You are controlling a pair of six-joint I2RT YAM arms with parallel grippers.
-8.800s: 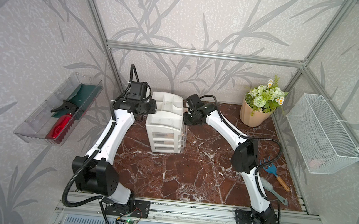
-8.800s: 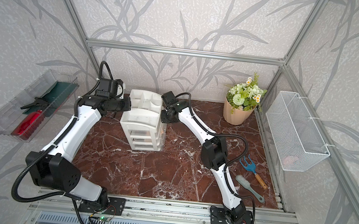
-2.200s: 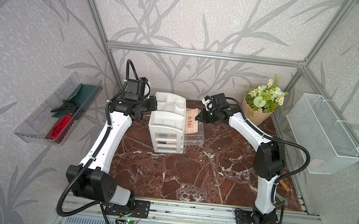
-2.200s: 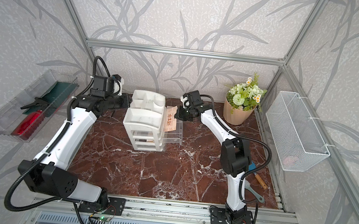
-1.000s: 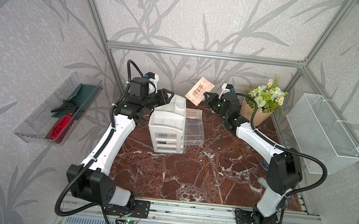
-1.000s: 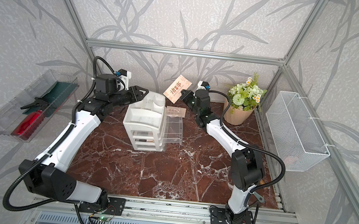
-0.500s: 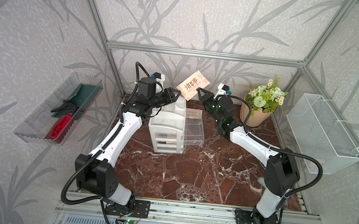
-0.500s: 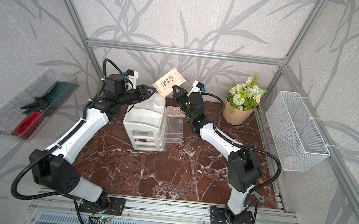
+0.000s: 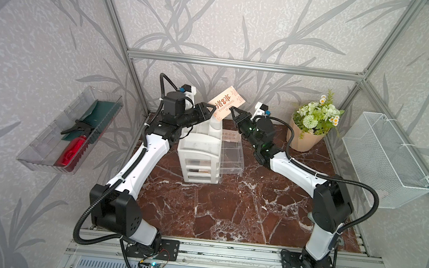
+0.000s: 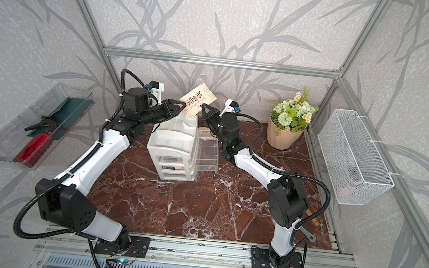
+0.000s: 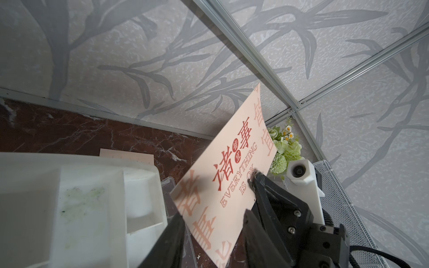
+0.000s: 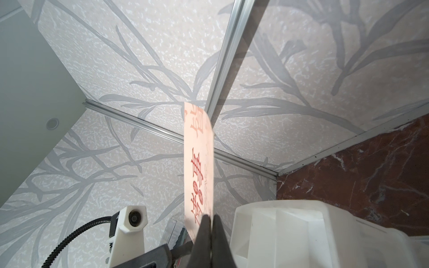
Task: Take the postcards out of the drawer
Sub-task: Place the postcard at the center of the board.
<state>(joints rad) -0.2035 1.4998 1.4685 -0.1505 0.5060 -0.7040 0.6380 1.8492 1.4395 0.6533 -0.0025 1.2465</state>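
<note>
Both arms reach up over the drawer unit. The right gripper pinches the postcard mid-air, and the left gripper sits with jaws apart around its edge.

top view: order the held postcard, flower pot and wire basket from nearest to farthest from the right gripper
1. postcard, pinched in the right gripper
2. flower pot, back right corner
3. wire basket, hung on the right wall
</note>
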